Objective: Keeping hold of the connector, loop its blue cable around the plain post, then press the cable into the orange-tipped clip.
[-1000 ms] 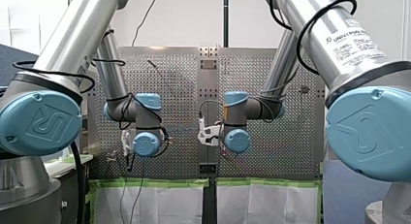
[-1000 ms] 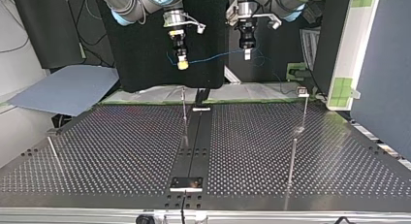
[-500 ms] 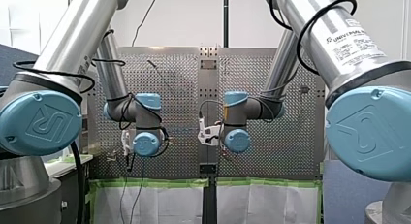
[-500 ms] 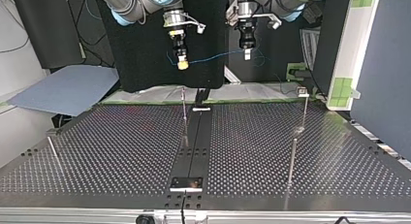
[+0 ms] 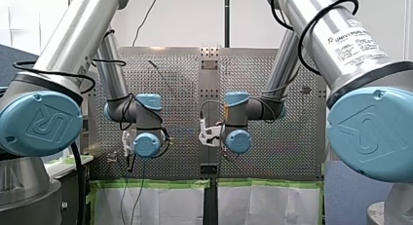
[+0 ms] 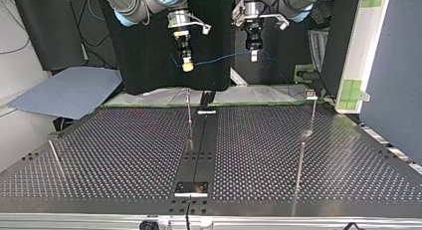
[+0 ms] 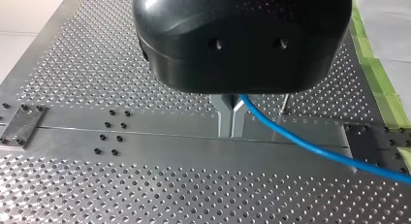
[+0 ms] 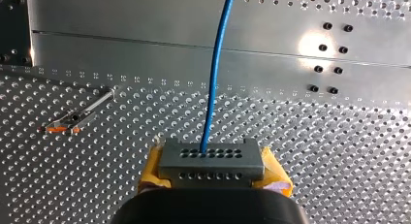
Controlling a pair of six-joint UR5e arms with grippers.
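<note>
High above the table, my right gripper (image 6: 187, 66) is shut on a grey connector (image 8: 211, 161), which sits between its yellow pads (image 8: 275, 173). The blue cable (image 8: 213, 73) leaves the connector and runs level across to my left gripper (image 6: 254, 55). In the left wrist view the metal fingers of that gripper (image 7: 231, 129) are pinched on the cable (image 7: 310, 149), which trails off to one side. An orange-tipped clip (image 8: 72, 120) stands on the perforated plate below and to the side of my right gripper. A thin post (image 7: 285, 102) rises just beyond my left gripper's fingers.
Several thin posts stand on the perforated table (image 6: 109, 155): one by the centre strip (image 6: 189, 121), two at the top view's right (image 6: 312, 113) (image 6: 299, 165), one leaning at its left (image 6: 54, 158). A dark bolted strip (image 6: 201, 145) runs down the middle.
</note>
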